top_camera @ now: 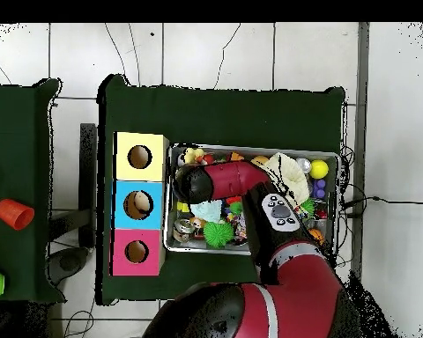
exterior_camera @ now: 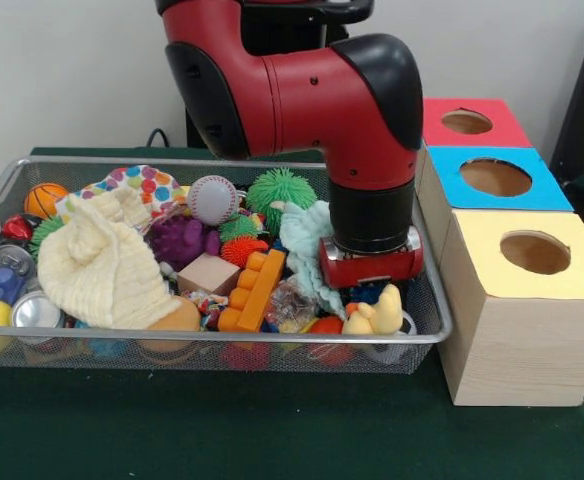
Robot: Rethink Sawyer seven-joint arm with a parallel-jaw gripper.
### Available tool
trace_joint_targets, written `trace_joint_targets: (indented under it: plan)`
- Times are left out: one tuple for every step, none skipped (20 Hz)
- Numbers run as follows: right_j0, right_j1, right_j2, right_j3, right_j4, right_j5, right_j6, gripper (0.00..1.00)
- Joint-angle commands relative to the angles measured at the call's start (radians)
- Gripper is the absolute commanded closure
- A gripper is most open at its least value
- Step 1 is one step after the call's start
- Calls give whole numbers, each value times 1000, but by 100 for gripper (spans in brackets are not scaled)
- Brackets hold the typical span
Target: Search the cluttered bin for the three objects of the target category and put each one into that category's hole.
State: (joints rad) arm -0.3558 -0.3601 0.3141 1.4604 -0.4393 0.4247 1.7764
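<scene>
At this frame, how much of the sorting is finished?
Nothing visibly done: the red box's hole looks empty. In hand: the tool is down inside the wire bin, just behind the yellow duck; its grip is hidden. Left: apparently all three toys.

Arm [exterior_camera: 302, 95] casing is glossy red with black rounded joint caps. Wrist section is a black cylinder above a red block edged in silver. A grey button panel [top_camera: 278, 212] sits on the upper link.

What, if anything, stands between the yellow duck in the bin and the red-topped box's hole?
The duck sits at the bin's near right corner. The yellow-topped box and blue-topped box lie between it and the red box's hole; the arm stands above it.
</scene>
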Motion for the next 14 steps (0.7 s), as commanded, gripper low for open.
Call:
trace_joint_targets:
  plan:
    - [-54, -111, 34, 107, 51, 104, 26, 0]
    - [-57, -124, 36, 118, 55, 110, 24, 0]
    - [-61, -146, 40, 132, 64, 127, 20, 0]
    - [-64, -160, 44, 142, 71, 137, 17, 0]
    - [-65, -185, 46, 156, 80, 155, 14, 0]
    - [-67, -197, 48, 163, 86, 166, 11, 0]
    - [-66, -212, 48, 168, 94, 180, 10, 0]
    - [-65, -217, 47, 169, 97, 186, 10, 0]
    - [-59, -218, 41, 167, 98, 184, 16, 0]
    - [-57, -214, 38, 164, 97, 179, 19, 0]
    - [-53, -201, 35, 158, 94, 165, 24, 0]
    - [-51, -191, 32, 152, 91, 155, 27, 0]
    - [-51, -175, 32, 148, 89, 141, 31, 0]
    - [-50, -170, 30, 148, 88, 133, 34, 0]
